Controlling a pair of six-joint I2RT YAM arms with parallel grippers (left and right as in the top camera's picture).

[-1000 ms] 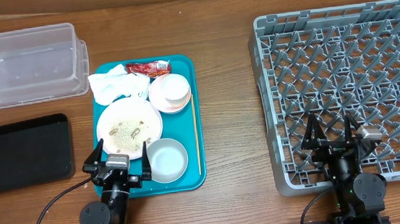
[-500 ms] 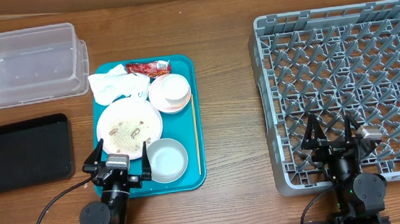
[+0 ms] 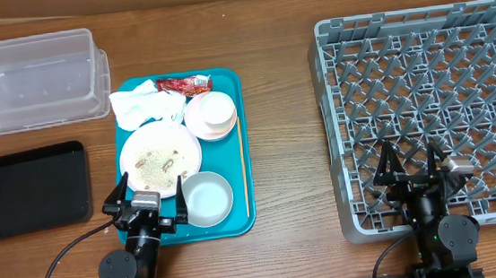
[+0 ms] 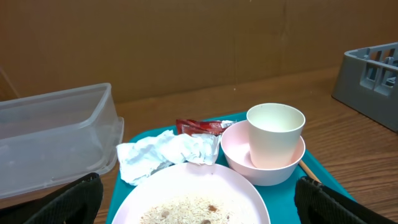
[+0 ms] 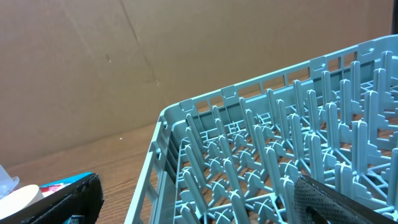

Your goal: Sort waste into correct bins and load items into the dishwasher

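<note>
As far as can be told from above and from both wrist views, barely begun, if begun at all.

Overhead view of a wooden table (image 3: pixel 274 29). Left of centre, a teal tray (image 3: pixel 225 80) holding every item to be dealt with. At its far edge, a crumpled white napkin (image 3: pixel 141 103) just beside a red snack wrapper (image 3: pixel 183 85). Nearer than those, a large pale pink plate (image 3: pixel 159 156) scattered with rice grains and brownish scraps (image 3: pixel 158 162). Just beside the plate, to its right, a small white cup (image 3: pixel 212 109) standing upright in a pink saucer (image 3: pixel 204 133). At the tray's near end, a grey-blue bowl (image 3: pixel 208 199), seemingly empty. Along the tray's right edge, a thin wooden chopstick (image 3: pixel 242 166).

Further left, off the tray, a clear plastic tub (image 3: pixel 32 86) and, nearer than it, a shallow black tray (image 3: pixel 27 190), both with nothing inside. Far right, well apart from the dishes, a grey dish rack (image 3: pixel 432 78), pegs upright, nothing loaded.

Left gripper (image 3: pixel 151 185) hovering over the near rim of the plate, jaws wide apart, gripping nothing. Right gripper (image 3: pixel 406 148) poised above the near edge of the rack, jaws likewise apart and bare.

Left to do, judging by this layout: napkin, wrapper and food scraps into the two bins, then plate, saucer, cup, bowl and chopstick across into the rack.
</note>
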